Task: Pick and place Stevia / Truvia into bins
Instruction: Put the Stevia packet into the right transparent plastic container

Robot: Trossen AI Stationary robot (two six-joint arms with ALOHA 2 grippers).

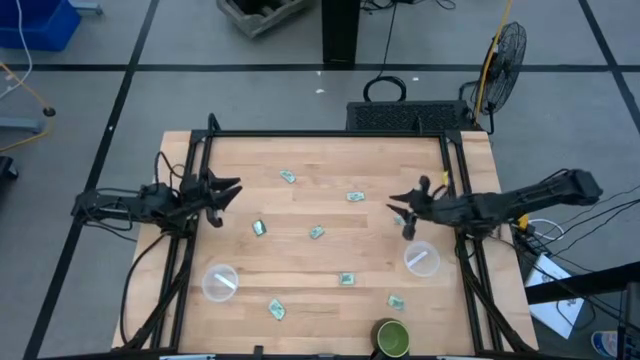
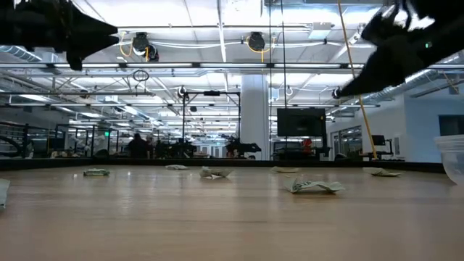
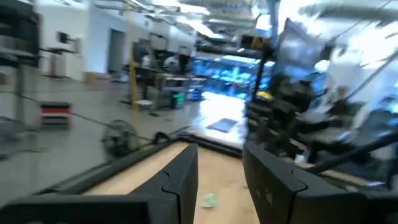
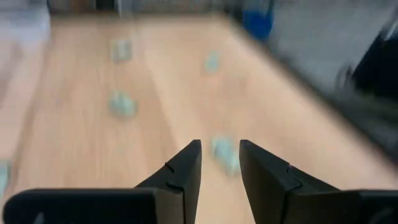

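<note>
Several pale green Stevia packets lie flat and scattered on the wooden table: one [image 1: 288,177] toward the far edge, one [image 1: 354,197] beside it, one [image 1: 259,228], one [image 1: 317,232], and more near the near edge [image 1: 347,279]. Two clear bins stand upright, the left bin [image 1: 220,283] and the right bin [image 1: 422,259]. My left gripper [image 1: 232,189] hovers open above the table's left side. My right gripper [image 1: 399,207] hovers open above the right side, just beyond the right bin. In the right wrist view a packet [image 4: 224,154] shows past the open fingers.
A dark green cup [image 1: 392,338] stands at the table's near edge. A black frame rail [image 1: 330,133] runs along the far edge and down both sides. In the low view both arms are raised well above the packets [image 2: 313,186], and the right bin's wall [image 2: 453,156] shows at the side.
</note>
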